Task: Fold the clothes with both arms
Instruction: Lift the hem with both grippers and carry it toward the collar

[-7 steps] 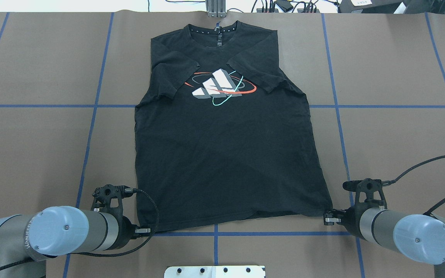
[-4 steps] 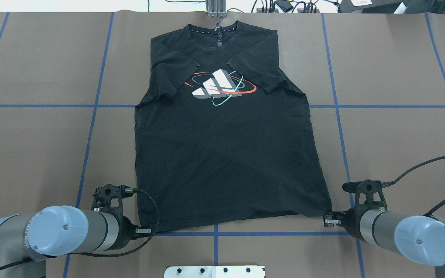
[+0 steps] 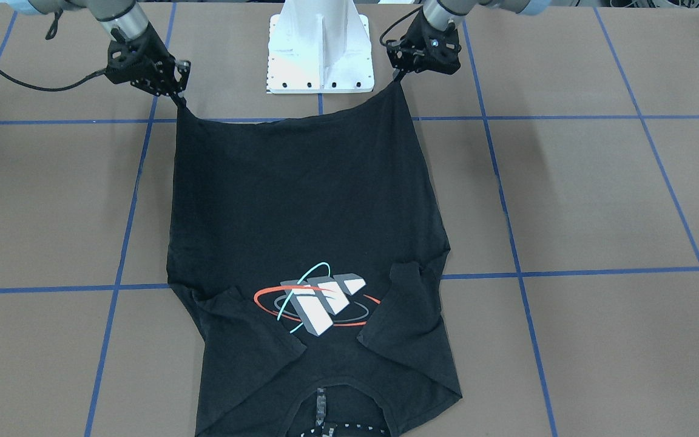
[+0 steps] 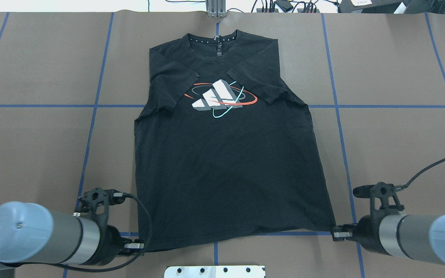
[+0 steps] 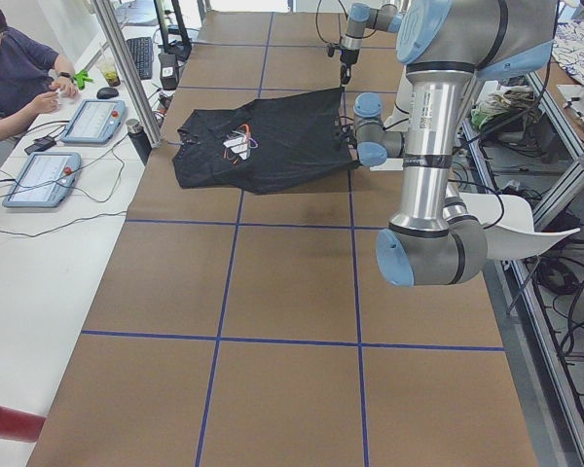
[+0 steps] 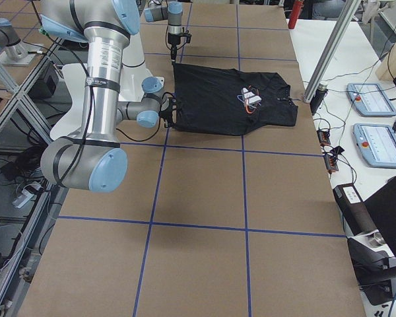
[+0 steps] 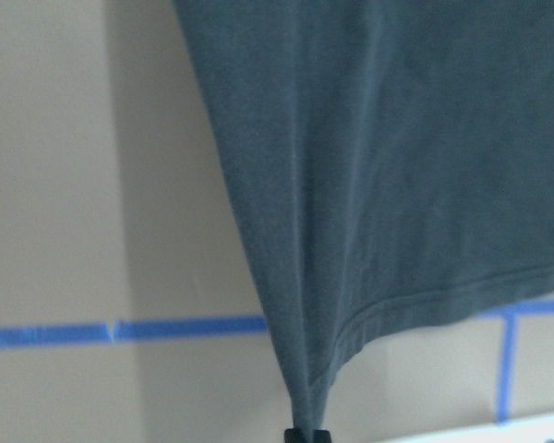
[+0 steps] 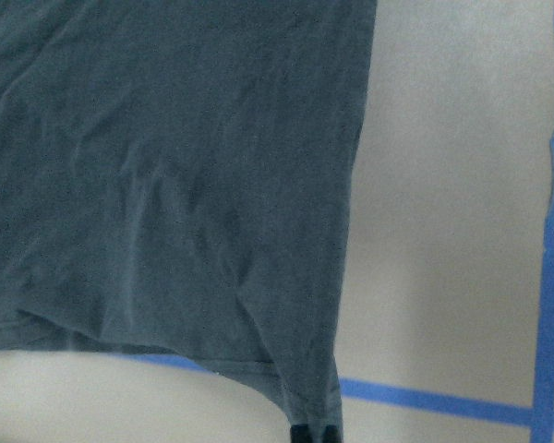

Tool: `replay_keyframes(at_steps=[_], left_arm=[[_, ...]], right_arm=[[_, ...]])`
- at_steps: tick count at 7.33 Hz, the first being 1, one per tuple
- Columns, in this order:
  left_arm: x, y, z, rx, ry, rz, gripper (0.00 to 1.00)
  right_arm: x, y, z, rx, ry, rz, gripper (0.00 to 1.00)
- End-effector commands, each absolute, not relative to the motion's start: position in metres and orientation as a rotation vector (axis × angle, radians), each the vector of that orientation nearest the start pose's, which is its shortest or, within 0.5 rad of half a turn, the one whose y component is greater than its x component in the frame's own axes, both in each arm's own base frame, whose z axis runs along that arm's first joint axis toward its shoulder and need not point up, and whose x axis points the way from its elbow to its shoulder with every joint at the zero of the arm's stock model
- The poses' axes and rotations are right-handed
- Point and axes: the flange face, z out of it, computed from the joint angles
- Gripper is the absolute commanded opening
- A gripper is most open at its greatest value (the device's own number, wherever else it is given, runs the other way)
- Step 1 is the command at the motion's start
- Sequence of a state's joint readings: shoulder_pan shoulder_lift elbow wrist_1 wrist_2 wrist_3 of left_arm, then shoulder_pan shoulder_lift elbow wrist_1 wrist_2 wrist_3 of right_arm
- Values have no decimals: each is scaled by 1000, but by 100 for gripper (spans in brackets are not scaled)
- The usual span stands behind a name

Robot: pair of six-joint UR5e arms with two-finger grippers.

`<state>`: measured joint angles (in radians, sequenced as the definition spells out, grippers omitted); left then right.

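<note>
The black T-shirt (image 4: 222, 162) lies graphic side up on the brown table, sleeves folded in over the chest and collar at the far edge. My left gripper (image 4: 139, 245) is shut on the near left hem corner, which is pulled into a point in the left wrist view (image 7: 307, 432). My right gripper (image 4: 334, 232) is shut on the near right hem corner, as the right wrist view (image 8: 316, 434) shows. In the front-facing view both corners are raised off the table, the left gripper (image 3: 399, 76) on the right and the right gripper (image 3: 181, 100) on the left. The hem (image 3: 289, 121) sags between them.
The white pedestal base (image 3: 320, 48) stands just behind the hem, between the two grippers. Blue tape lines (image 4: 91, 105) grid the table. An aluminium post (image 4: 216, 7) and cables sit at the far edge. An operator (image 5: 15, 73) with tablets sits beside the table.
Both grippers have moved back toward the robot's base with the hem corners in them. The shirt's lower edge has stretched and slid a little toward the robot.
</note>
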<state>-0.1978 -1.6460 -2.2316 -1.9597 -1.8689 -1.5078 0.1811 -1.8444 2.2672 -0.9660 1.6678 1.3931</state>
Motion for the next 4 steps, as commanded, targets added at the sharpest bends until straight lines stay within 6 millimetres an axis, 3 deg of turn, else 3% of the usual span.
replay_keyframes(at_steps=[1,3,4], left_arm=[[376,-166,256,-209,1185,129,0],[370,-128,252,-291,1186,225,0],[366,-127,245,-295,1202,233,0]], right_arm=[[-321,-157,337,-70,-1112,-174,0],[-313,-129,310,-176,-1169,-284,0],[-311,-129,303,-175,-1186,-287,0]])
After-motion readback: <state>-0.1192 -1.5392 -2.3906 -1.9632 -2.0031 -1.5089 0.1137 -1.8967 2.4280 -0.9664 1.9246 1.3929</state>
